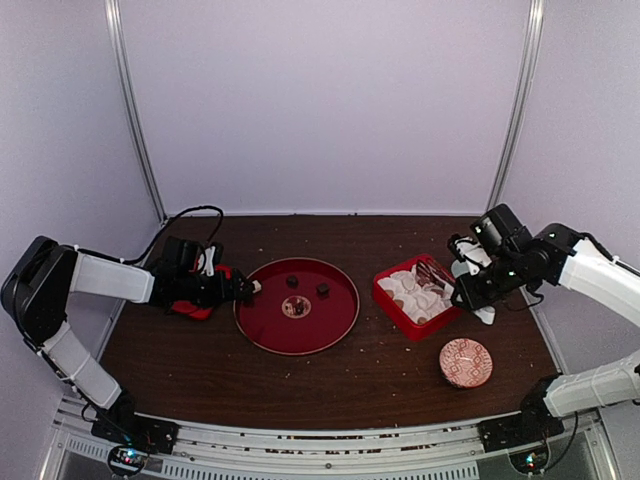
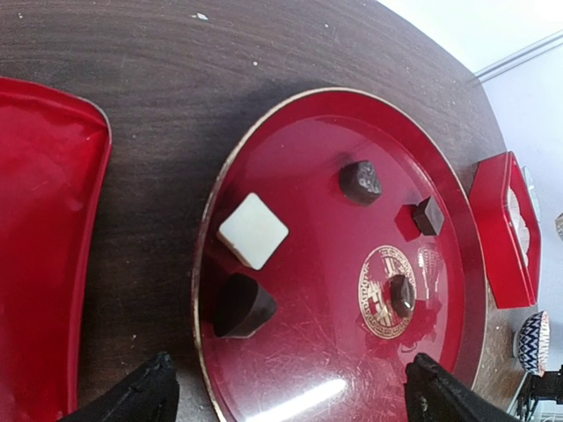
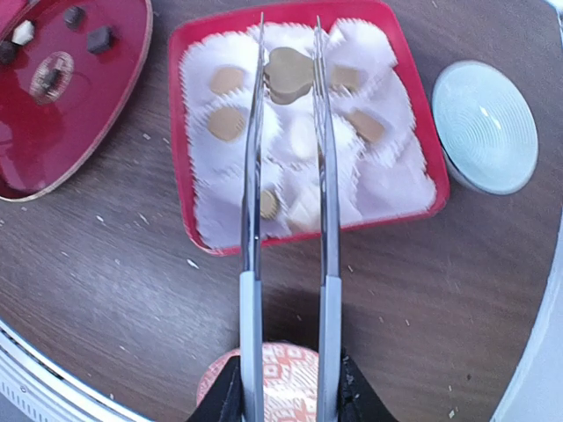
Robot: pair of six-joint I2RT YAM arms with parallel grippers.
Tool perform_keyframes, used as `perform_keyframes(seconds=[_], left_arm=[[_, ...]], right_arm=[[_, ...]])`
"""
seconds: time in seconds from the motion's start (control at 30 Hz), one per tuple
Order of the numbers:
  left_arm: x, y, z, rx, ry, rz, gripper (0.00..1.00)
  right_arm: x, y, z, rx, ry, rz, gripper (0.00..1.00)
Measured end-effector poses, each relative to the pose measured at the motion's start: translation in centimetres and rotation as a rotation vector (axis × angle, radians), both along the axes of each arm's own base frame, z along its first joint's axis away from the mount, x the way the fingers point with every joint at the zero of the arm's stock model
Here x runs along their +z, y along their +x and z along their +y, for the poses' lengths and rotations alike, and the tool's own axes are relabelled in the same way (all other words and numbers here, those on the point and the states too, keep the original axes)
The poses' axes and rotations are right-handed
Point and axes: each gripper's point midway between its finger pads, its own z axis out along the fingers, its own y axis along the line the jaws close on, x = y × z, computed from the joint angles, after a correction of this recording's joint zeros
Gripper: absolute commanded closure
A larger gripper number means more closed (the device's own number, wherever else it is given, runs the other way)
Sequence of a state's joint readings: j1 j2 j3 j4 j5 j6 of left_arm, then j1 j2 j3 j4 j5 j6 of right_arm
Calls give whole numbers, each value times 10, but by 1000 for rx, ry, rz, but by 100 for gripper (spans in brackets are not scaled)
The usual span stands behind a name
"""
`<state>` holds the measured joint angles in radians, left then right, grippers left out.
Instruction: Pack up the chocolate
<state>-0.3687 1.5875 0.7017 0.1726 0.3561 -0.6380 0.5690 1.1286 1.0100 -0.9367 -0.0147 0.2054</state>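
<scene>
I am watching the left end effector point(image 2: 290, 403) hovering at the left rim of the tray point(image 1: 338, 322). Its jaws are standing wide with nothing between them. Five pieces of chocolate are lying on the tray: a white cube point(image 2: 253, 230), a dark wedge point(image 2: 242, 305) just beside it, a dark lump point(image 2: 361, 181), a dark cube point(image 2: 428, 215) and a small dark piece point(image 2: 402, 294) sitting on the gold emblem point(image 2: 380, 280).

The right end effector point(image 3: 286, 391) is clamping narrow on the handles of the tongs point(image 3: 252, 220). The tongs are reaching out over the box point(image 1: 390, 312), which is sitting to the right of the tray on the tabletop point(image 1: 380, 385). A tan piece point(image 3: 288, 75) is sitting between the tong blades, touching both, above the cups point(image 3: 387, 176) at the end of the box farthest from the wrist. Several cups are already holding tan pieces point(image 3: 226, 123). A bowl point(image 1: 466, 362) is sitting near the box, on its near side.
</scene>
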Motion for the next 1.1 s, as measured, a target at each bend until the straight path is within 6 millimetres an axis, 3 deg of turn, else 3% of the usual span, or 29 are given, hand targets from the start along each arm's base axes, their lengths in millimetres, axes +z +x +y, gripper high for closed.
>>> perform_keyframes(seconds=[0.2, 0.43, 0.7, 1.1], left_arm=[[1, 0, -1, -4, -4, -1, 8], [2, 1, -2, -5, -9, -10, 8], [3, 2, -2, -6, -12, -14, 8], [2, 4, -7, -18, -34, -20, 8]], right_arm=[[-8, -12, -22, -43, -76, 90, 80], [0, -10, -28, -61, -125, 105, 79], [-15, -11, -41, -105, -222, 167, 78], [-18, -10, -49, -148, -263, 172, 74]])
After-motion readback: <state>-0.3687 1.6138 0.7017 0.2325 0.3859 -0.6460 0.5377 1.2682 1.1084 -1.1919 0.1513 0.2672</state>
